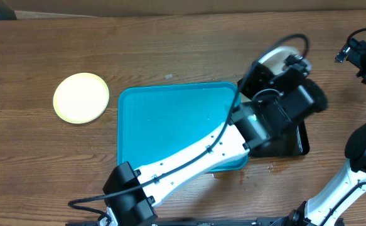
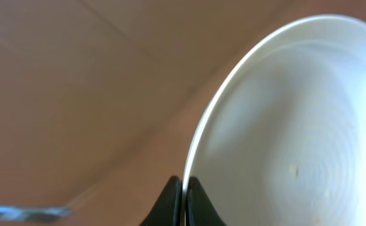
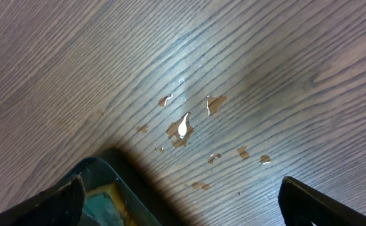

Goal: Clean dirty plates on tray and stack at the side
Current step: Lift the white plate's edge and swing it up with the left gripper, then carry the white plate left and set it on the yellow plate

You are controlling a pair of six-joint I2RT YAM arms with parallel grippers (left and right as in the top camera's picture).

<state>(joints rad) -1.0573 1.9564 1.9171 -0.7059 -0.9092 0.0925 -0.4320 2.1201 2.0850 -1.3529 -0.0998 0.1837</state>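
Note:
My left gripper [image 2: 184, 188] is shut on the rim of a white plate [image 2: 296, 125] and holds it tilted on edge. Small brown specks show on the plate's face. In the overhead view this plate [image 1: 282, 53] is past the far right corner of the turquoise tray [image 1: 170, 119], mostly hidden by the left gripper [image 1: 277, 69]. The tray holds no plates. The pale yellow plate [image 1: 81, 97] lies flat on the table left of the tray. A second white plate is not in view. My right gripper [image 3: 183, 194] is open and empty above the table.
A glossy black tray [image 1: 294, 143] sits right of the turquoise tray; its corner [image 3: 117, 188] holds a green and yellow sponge [image 3: 98, 201]. Brown wet drops [image 3: 183, 129] lie on the wood. A black device [image 1: 365, 55] is at the far right.

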